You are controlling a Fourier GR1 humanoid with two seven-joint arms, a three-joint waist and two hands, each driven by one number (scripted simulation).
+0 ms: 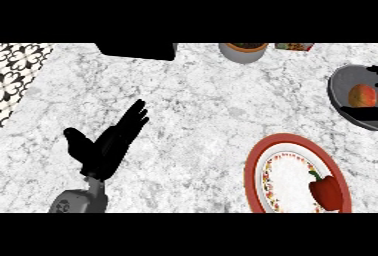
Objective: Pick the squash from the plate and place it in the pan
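- Left hand (103, 145) at the view's lower left, fingers straight and spread, thumb out to the side, nothing in it. Looks parked, resting above the counter, out of the way of the work area on the other side.
- Its grey forearm (80, 200) comes up from the lower edge; hand is well apart from both plate and pan.
- Right hand shows only partly at the right edge, its black fingers at the pan, so little can be said of its state.
- Counter (192, 105) is white-grey marble, bare around the left hand.
- Plate (257, 165), red rim with a flowered inner band, sits at lower right, partly cut by the lower edge.
- On the plate lies a red, glossy, pepper-like thing with a green stem (328, 192), not a squash by the look of it.
- Pan (341, 82), dark grey, at the right edge beyond the plate, partly cut off.
- Inside the pan sits an orange-yellow rounded squash (362, 95), so the task's thing looks to be already at its goal; judged done or nearly so.
- Far edge: a black block (137, 50), a grey bowl-like pot (242, 52), a small patterned box (294, 46), none involved.
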